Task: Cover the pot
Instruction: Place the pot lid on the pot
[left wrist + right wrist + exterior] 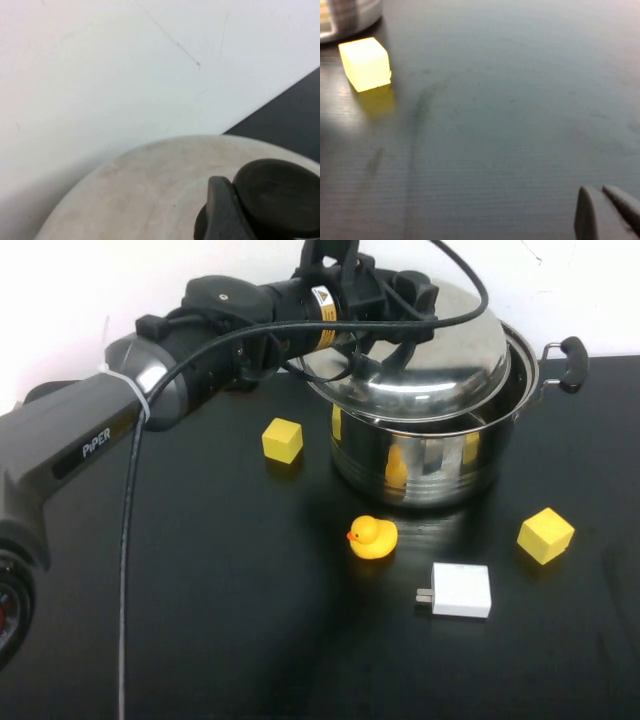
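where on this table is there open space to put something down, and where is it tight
Bare tabletop lies along the near edge, below the rubber duck and left of the white charger. Crowded: around the pot, where the left gripper holds the lid, with the cubes alongside. The right gripper sits low over bare table.

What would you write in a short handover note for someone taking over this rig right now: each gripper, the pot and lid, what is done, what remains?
Left gripper: over the pot, shut on the lid's black knob.
Right gripper: parked low over the table, fingers together, holding nothing.
Lid: tilted on the pot's rim, far right edge lower, not seated flat.
Done: lid brought to the pot.
Left: level it, seat it, release, withdraw.
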Robot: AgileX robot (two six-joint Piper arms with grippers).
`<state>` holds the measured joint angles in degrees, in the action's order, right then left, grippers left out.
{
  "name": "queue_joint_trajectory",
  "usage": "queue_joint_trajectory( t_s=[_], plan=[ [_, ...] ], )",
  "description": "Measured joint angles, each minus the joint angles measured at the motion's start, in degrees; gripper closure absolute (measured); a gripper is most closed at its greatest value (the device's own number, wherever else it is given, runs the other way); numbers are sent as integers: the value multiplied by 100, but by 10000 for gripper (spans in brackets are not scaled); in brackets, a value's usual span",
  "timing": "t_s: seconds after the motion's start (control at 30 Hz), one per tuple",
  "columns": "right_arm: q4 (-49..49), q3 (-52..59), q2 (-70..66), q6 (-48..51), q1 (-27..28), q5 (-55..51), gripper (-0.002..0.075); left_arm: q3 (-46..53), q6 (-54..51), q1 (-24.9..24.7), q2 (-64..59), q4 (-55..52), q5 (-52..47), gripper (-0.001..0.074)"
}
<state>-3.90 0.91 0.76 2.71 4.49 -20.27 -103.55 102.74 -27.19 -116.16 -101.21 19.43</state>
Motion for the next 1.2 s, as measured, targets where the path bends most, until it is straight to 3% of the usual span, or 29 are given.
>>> queue_joint_trajectory(
  t_s=[0.53, 1.2],
  plan=[
    [0, 0, 0, 0, 0, 0, 728, -240, -424, -402, -62, 0, -108, 402],
    [0, 0, 0, 0, 0, 0, 728, -262, -198, -433, -247, 38, -660, 402]
  ],
)
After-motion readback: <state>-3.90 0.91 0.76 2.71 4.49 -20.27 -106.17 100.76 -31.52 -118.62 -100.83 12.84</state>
